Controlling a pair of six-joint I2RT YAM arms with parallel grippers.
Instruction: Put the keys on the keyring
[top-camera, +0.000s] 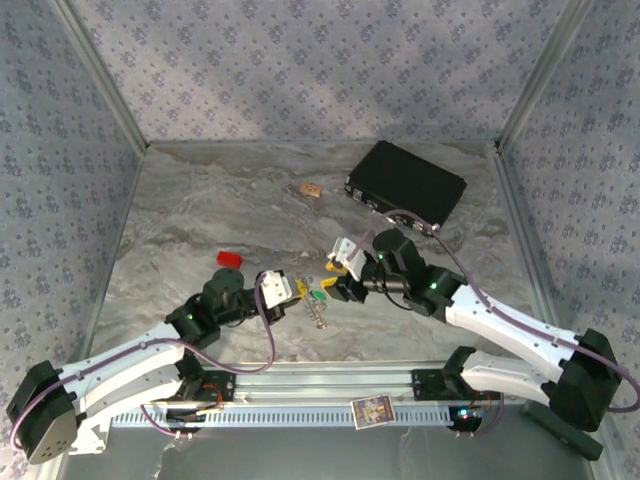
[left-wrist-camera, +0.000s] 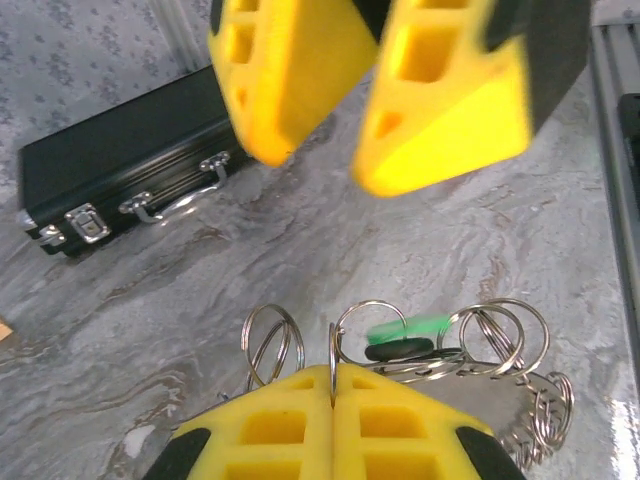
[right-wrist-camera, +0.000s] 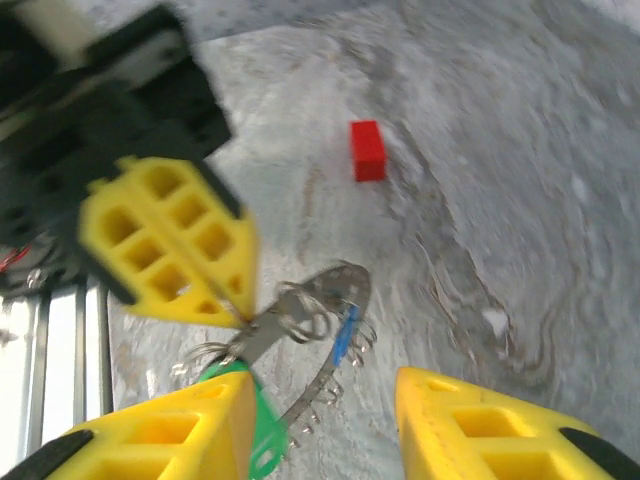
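Your left hand (left-wrist-camera: 333, 375) pinched shut on flat silvery toothed keyring (right-wrist-camera: 340, 280), held edge-on over front-centre of grey marbled tabletop (top-camera: 200, 200). Blue-headed key (right-wrist-camera: 345, 335) and green-headed key (right-wrist-camera: 262, 425) sit against band; can't tell if threaded. Your right hand (right-wrist-camera: 325, 385) jaws apart short of ring, gripping nothing. Black rectangular case (top-camera: 405, 185) closed, contents hidden. Small red block (top-camera: 230, 259) apart, left. Patterned blue-grey walls (top-camera: 300, 70) around.

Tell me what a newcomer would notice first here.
Two yellow tools meet at the front centre of the table: the left tool is shut on the keyring, the right tool open opposite it. A green key and a blue key sit by the ring. A black case lies back right, a red block to the left.
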